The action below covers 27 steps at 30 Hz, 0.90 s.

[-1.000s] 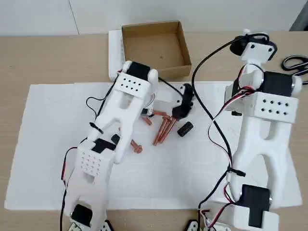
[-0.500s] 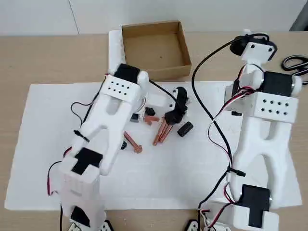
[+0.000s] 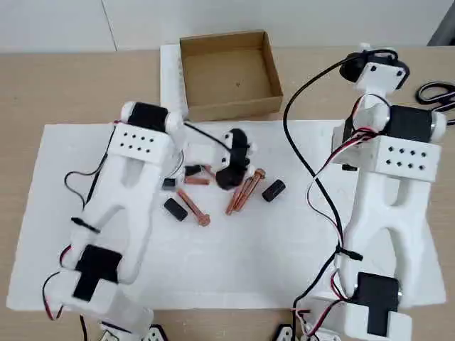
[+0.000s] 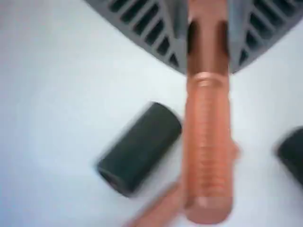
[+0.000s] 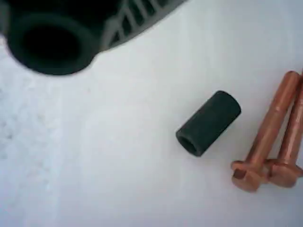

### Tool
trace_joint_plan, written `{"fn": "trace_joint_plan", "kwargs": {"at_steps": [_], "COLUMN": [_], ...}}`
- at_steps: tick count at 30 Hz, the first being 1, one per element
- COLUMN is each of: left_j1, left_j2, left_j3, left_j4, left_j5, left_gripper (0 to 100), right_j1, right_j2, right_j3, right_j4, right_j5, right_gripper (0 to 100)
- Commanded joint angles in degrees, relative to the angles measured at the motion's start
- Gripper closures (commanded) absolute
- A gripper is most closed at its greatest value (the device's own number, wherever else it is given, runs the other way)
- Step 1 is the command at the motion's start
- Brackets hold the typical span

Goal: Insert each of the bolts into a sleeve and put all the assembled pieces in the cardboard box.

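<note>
Right, the left end effector (image 3: pixel 229 174) is hovering low over the white sheet (image 3: pixel 71 177) on the worktop (image 3: pixel 43 85). Its jaws are clamping one end of a copper bolt (image 4: pixel 208 142), so the threaded shank is jutting out free, ready for sliding into something. Over on the other side, the right end effector (image 5: pixel 71 19) is gripping a black sleeve (image 5: pixel 47 42) by its side wall, which is leaving the bore open, just what a mating part needs. The bolt is not yet sitting in that sleeve, so I'm judging that bringing the two together and lining them up is the step in hand. Loose stock is lying between the arms: a pair of bolts (image 3: pixel 242 193) touching side by side, and a spare sleeve (image 3: pixel 274 190) just beside them. The cardboard box (image 3: pixel 234 108) is waiting at the sheet's far edge, with no assembled piece delivered yet.
</note>
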Motion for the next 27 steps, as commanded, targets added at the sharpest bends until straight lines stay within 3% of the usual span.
{"fn": "trace_joint_plan", "kwargs": {"at_steps": [1,11,15,23,27], "left_j1": [-3.3,-14.2,-15.4,-15.2,-15.4], "left_j2": [-7.0,-3.4,1.7,13.6,19.6], "left_j3": [5.7,9.8,9.4,-1.5,-8.8], "left_j4": [1.2,-1.5,-5.5,-5.8,-4.3], "left_j5": [-14.9,-24.3,-24.3,-24.1,-19.5], "left_gripper": [100,100,100,99,95], "right_j1": [0.2,0.1,0.1,0.1,0.1], "right_j2": [-2.6,-2.6,-2.6,-2.6,-2.6], "right_j3": [-0.7,-0.7,-0.7,-0.7,-0.7], "right_j4": [-0.9,-0.9,-0.9,-0.5,-0.5], "right_j5": [-0.4,-0.4,-0.4,-0.4,-0.4], "right_gripper": [99.4,99.4,99.4,99.4,99.4]}}
